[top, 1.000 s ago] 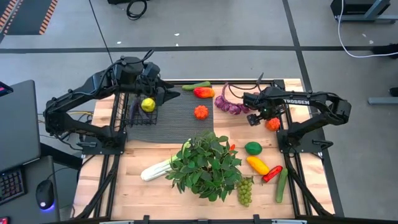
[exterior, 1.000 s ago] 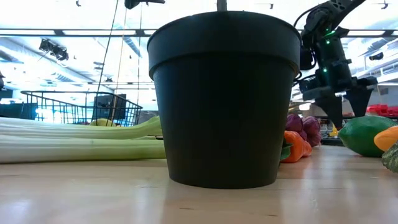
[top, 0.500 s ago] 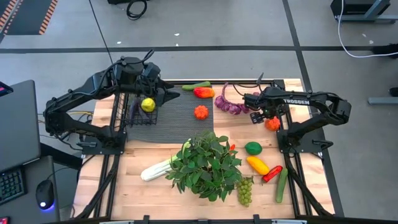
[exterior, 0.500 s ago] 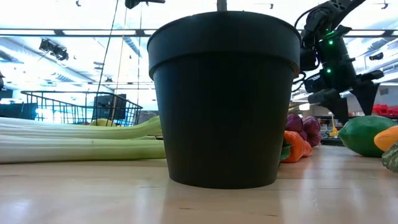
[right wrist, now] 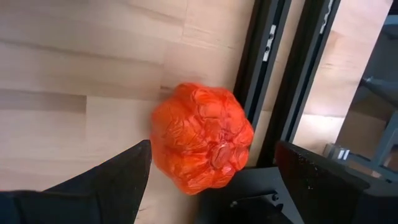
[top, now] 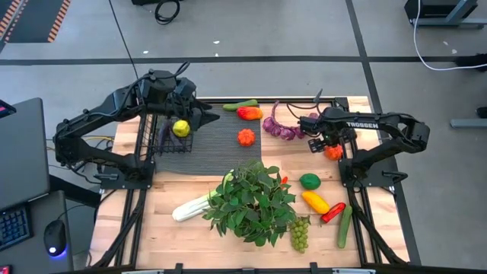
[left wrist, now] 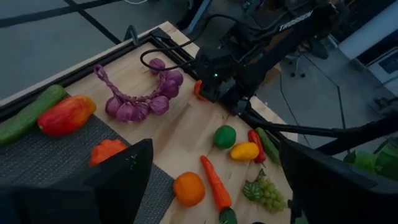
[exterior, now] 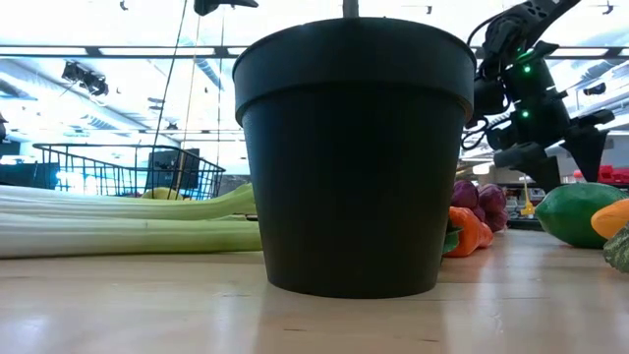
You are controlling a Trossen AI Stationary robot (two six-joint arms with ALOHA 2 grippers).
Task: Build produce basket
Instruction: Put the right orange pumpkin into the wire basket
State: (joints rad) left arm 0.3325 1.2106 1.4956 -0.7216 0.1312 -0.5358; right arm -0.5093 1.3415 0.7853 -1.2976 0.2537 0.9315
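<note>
The wooden tabletop (top: pixel 183 236) is seen with a bushy potted plant (top: pixel 253 202) near its front. At its back left, the black wire basket (top: pixel 172 137) stands on a ribbed mat (top: pixel 221 141), and a yellow lemon (top: pixel 181 128) lies in it. The left gripper (top: pixel 209 117) is held high above the tabletop, jaws spread apart. The right gripper (top: pixel 319 141) is poised over a crinkled orange fruit (right wrist: pixel 200 138) by the tabletop's right rail, jaws wide and nothing gripped.
</note>
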